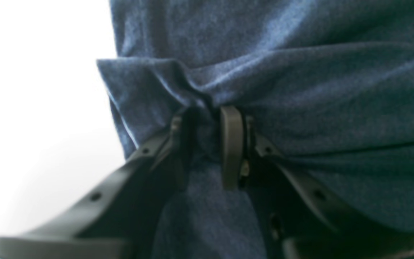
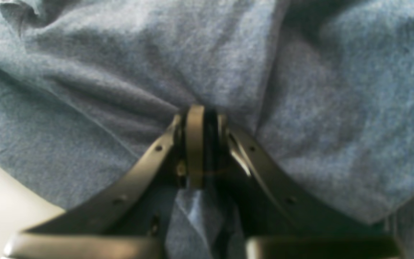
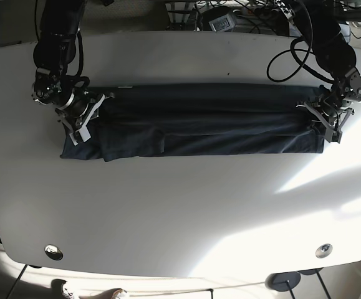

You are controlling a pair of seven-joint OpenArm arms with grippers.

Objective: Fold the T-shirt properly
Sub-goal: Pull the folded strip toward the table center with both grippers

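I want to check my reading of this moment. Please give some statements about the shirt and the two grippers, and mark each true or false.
1. The left gripper is shut on the shirt. True.
2. The right gripper hangs open above the shirt. False: it is shut on the cloth too.
3. The shirt lies as a long band across the table. True.
4. The shirt is red. False: it is dark blue.
5. Both grippers hold the same end of the shirt. False: they hold opposite ends.
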